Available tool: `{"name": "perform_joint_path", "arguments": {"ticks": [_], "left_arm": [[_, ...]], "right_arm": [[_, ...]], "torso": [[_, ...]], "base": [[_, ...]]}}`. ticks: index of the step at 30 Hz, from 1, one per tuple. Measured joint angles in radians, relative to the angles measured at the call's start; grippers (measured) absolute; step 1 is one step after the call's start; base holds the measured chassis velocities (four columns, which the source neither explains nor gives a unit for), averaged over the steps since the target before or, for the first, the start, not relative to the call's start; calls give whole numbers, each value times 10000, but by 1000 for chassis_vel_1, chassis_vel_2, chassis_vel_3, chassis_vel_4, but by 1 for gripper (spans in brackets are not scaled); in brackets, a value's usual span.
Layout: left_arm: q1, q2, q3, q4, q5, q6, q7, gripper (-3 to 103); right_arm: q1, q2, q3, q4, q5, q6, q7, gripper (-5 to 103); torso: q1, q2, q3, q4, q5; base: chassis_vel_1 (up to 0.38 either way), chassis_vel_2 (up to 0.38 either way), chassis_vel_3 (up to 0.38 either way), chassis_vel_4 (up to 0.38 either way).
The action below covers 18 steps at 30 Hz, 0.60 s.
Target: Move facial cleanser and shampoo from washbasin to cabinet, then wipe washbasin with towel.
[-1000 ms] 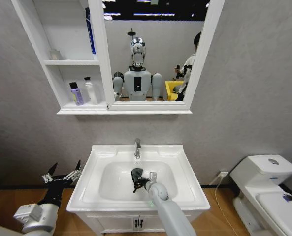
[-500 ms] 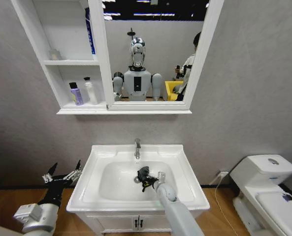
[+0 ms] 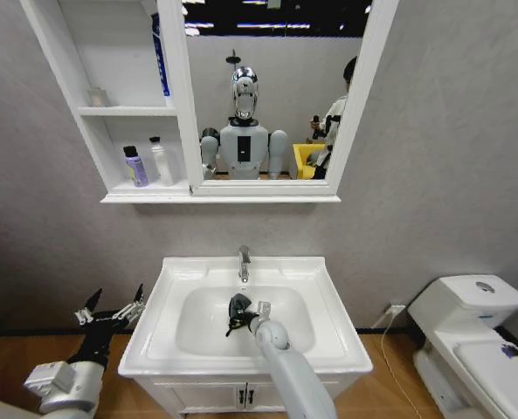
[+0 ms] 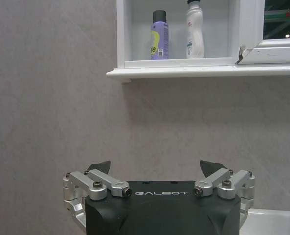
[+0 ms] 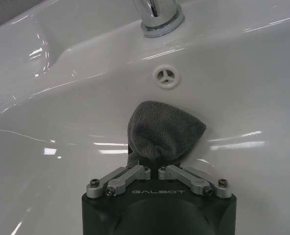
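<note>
Grey wall panels back a white washbasin (image 3: 167,288) with a chrome faucet (image 3: 244,262) at its rear edge, and above it hangs the cabinet (image 3: 93,148) joined to a mirror (image 3: 267,87). On the cabinet's lowest shelf stand the facial cleanser (image 3: 135,167) and the shampoo (image 3: 161,161), upright and just beside each other, the cleanser toward the outer wall of the niche. Both bottles are thus off the basin, so that part of the task looks done.

Inside the bowl, the right gripper (image 5: 158,169) is clamped on the towel (image 5: 164,132), its fingers pinched together around a bunched fold. The cloth bulges forward from the fingertips and presses on the ceramic just short of the overflow hole (image 5: 166,77), with the faucet base directly beyond that at the rear edge. Judging by this, wiping is under way, and the unwiped front and side slopes of the bowl lie back toward the robot from the cloth.

The left gripper (image 3: 112,312) waits off the basin's left edge, spread wide with nothing between its fingers.
</note>
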Motion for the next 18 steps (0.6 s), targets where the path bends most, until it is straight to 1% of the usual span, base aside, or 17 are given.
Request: {"name": "perform_joint_path", "arguments": {"ticks": [2,3,5,12,14,18], "left_arm": [[0,0,0,1,0,0,0,100],[0,0,0,1,0,0,0,100],[0,0,0,0,0,0,0,100],[0,0,0,0,0,0,0,100],[0,0,0,0,0,0,0,100],[0,0,0,1,0,0,0,100]], "right_arm": [[-222,-255,111,252,20,-65,94,2],[-222,-255,111,252,20,-65,94,2],[-502,-558,262,605,27,-74,182,2],[-819,-1113,665,1218,6,-29,287,2],[-819,-1148,671,1241,5,-29,287,2],[-660,-921,531,1019,-26,-30,251,2]], "torso": [[0,0,0,0,0],[0,0,0,0,0],[-1,0,0,-3,1],[-1,0,0,-4,0],[-1,0,0,-4,0],[0,0,0,-4,0]], "base": [[0,0,0,0],[0,0,0,0],[0,0,0,0],[0,0,0,0],[0,0,0,0],[0,0,0,0]]}}
